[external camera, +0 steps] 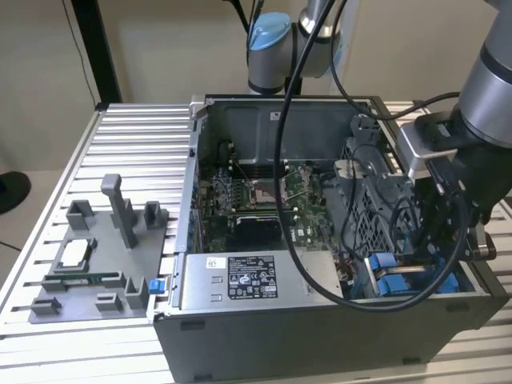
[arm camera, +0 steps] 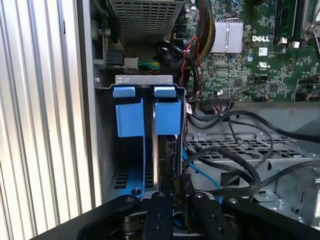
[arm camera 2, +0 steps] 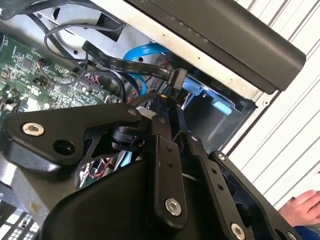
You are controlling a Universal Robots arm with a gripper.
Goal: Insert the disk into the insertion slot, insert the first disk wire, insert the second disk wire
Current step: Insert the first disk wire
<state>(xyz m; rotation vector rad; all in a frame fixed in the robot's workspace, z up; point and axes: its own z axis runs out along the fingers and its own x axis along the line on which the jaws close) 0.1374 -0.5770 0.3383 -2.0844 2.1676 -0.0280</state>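
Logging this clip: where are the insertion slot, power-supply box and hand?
insertion slot [arm camera: 144, 79], first wrist view, grey metal lip.
power-supply box [external camera: 204, 288], exterior view, grey face beside its label.
hand [arm camera 2: 302, 207], second wrist view, its middle.

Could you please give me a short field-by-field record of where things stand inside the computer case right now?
gripper: inside the computer case, at the insertion slot, in line with the disk
disk: in its blue frame, seated in the slot
black flat cable: connector end close to the gripper
person's hand: outside the case
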